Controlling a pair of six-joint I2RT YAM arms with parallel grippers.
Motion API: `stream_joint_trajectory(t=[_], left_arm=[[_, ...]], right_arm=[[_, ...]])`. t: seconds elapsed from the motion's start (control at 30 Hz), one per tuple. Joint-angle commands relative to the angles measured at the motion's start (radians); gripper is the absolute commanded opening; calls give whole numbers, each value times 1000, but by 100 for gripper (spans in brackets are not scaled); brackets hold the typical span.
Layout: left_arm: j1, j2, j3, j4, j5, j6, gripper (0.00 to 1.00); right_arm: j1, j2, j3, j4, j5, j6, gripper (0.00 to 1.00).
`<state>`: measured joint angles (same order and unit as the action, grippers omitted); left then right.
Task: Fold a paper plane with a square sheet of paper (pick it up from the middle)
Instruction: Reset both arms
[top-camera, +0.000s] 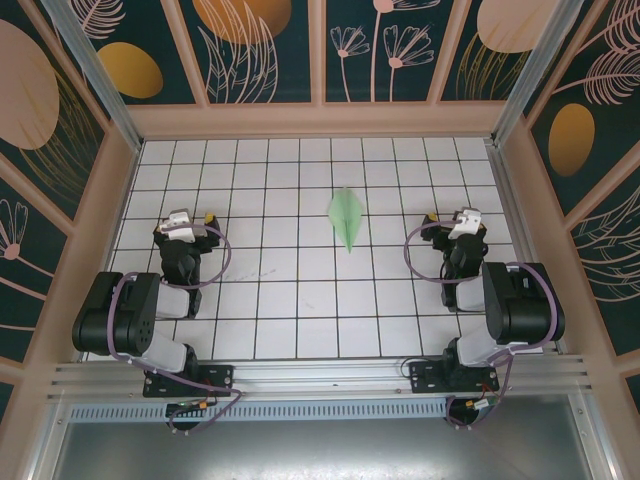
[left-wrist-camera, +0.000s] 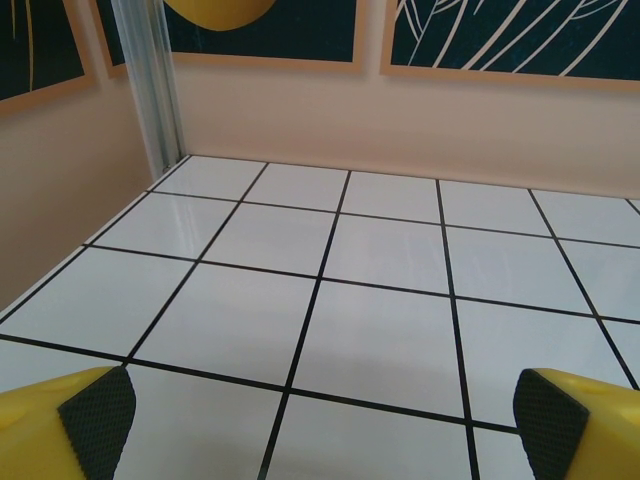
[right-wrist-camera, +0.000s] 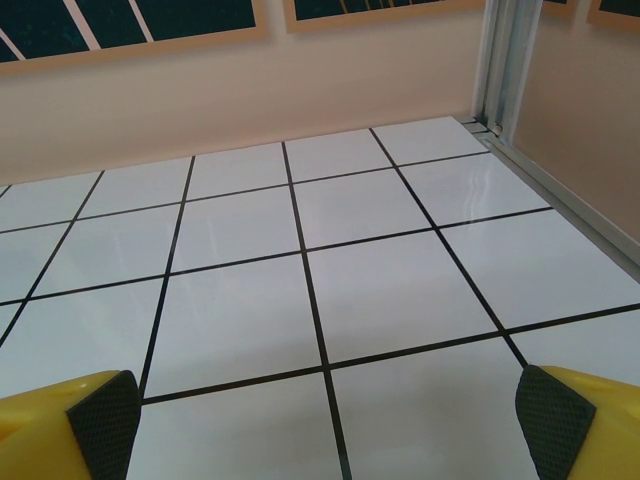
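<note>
Nearest me, left gripper sits well left of the paper plane, jaws wide, empty; paper plane lies flat on the table between both arms; feather-light, floppy, easily crushed, so I'd pinch its middle fold gently; right gripper well right of it, likewise open.

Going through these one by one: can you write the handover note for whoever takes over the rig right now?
Left hand: open, holding nothing, low over the left side of the table.
Right hand: open, holding nothing, low over the right side.
Paper plane: lies on the table between the two arms, clear of both hands.
Done: the paper is a folded dart shape, so the folding looks finished.
Left: probably nothing, though you could check the folds.
</note>
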<state>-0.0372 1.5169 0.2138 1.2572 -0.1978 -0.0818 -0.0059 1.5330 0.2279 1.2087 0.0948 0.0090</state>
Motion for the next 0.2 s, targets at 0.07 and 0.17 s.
stream_joint_trajectory(t=[0.07, 0.17], left_arm=[[8, 12, 23, 25, 10, 8, 99], [8, 9, 15, 36, 11, 9, 99]], right_arm=[[-8, 8, -4, 55, -26, 14, 99], [-8, 8, -5, 59, -27, 13, 99]])
